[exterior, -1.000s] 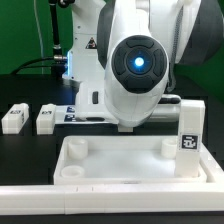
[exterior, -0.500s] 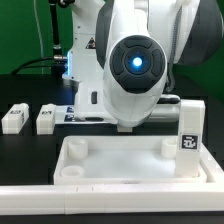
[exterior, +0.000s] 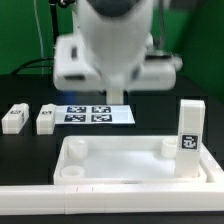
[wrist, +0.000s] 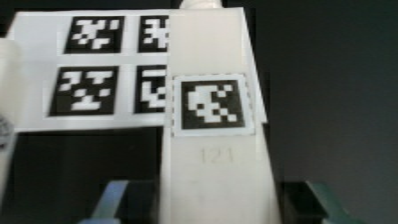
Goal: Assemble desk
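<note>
Black tabletop [exterior: 28, 150] bears the tray [exterior: 130, 170] with one leg [exterior: 190, 135] upright at right, two spare legs [exterior: 14, 118] [exterior: 46, 119] waiting at left, and the gripper [wrist: 210, 198] clamped on the fourth leg [wrist: 214, 130].

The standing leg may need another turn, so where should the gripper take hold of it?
Take the standing leg by its upper end, above its tag, coming straight down from above. It stands upright at the desk top's edge on the exterior view's right, with nothing over it. Its square post shape offers flat opposite faces to close on. That is probably the steadiest hold.
</note>
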